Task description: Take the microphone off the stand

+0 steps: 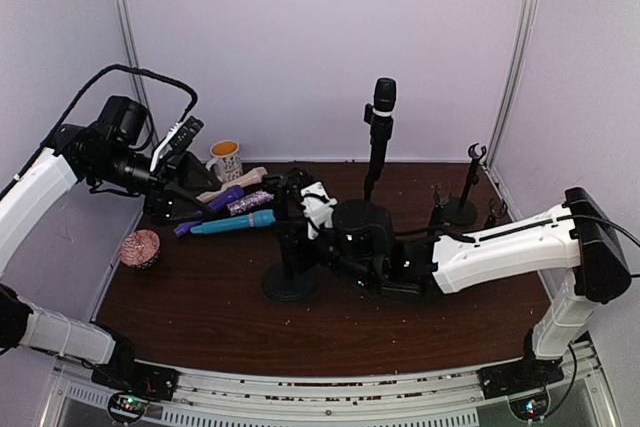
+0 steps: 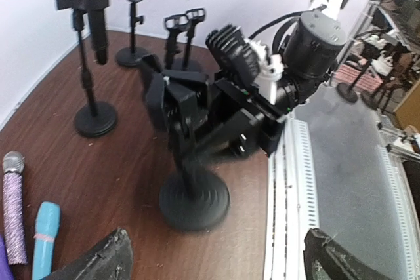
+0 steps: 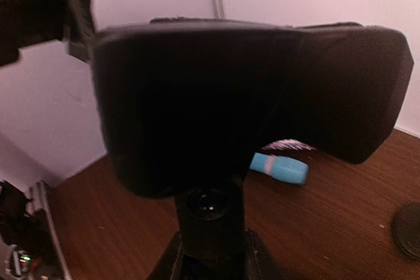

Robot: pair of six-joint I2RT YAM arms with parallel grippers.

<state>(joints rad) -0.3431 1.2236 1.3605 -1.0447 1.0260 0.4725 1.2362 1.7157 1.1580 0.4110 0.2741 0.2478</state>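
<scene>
Reaching in from the R, the right gripper (image 2: 180, 103) sits at the top of the front stand (image 1: 290, 285), fingers either side of its post; too blurred to tell if they're clamped or just around it. The black mic (image 1: 383, 107) is behind & R of the front stand, upright in the clip of its own stand (image 1: 374, 172), nothing touching it. Behind & L of the front stand the left gripper (image 2: 216, 259) hangs off the table (image 1: 200, 317), fingers (image 2: 98, 260) spread wide, holding nothing. L of the front stand lie a blue mic (image 1: 235, 222) and, just behind it, a glittery purple mic (image 1: 250, 203). Further back-L, a mug (image 1: 226, 159). Far R & behind, an empty stand (image 1: 468, 182).
</scene>
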